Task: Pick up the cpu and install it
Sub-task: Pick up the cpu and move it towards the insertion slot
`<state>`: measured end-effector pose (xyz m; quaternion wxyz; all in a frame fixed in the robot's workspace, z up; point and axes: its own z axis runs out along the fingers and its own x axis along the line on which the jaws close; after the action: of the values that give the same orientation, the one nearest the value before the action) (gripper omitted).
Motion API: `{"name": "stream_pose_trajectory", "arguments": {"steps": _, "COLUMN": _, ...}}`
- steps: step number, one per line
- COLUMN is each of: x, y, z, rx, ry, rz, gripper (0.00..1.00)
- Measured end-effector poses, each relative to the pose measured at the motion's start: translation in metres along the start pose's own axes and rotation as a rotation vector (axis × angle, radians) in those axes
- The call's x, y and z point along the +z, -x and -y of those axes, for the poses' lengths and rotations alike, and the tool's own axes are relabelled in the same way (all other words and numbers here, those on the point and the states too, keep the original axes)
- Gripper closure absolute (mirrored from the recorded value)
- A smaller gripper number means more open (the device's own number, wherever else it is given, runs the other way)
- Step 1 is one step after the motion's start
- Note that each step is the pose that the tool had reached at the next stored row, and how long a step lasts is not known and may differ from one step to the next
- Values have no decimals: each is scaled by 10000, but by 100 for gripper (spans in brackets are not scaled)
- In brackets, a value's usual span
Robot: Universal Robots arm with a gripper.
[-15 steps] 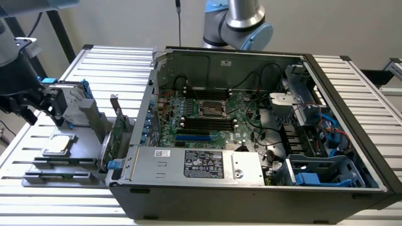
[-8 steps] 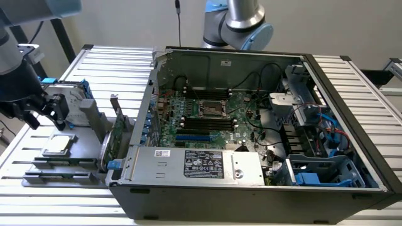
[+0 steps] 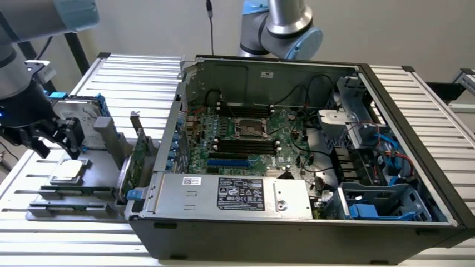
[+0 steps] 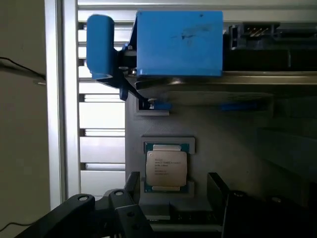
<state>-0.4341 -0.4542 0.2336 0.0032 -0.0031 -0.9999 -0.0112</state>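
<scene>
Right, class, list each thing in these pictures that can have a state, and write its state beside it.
Chip: lying flat on its grey holder, not picked up.
Jaws: open, just above the chip, holding nothing.
Computer case: side open, boards showing.
Hard drive: propped upright near the chip.

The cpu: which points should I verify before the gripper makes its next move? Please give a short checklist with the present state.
1. gripper open: ok.
2. cpu lying flat in its grey holder: ok.
3. cpu lined up between the two fingers in the wrist view: ok.
4. hard drive apart from the cpu: ok.
5. computer case open, motherboard exposed: ok.
6. motherboard socket empty and ready: cannot tell.
</scene>
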Motion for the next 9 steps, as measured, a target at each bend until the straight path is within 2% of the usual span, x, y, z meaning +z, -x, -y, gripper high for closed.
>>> {"name": "stream_pose_trajectory", "arguments": {"steps": 9, "x": 163, "y": 1, "z": 11, "rx": -1, "ry": 0, "rz": -1, "gripper": 35}}
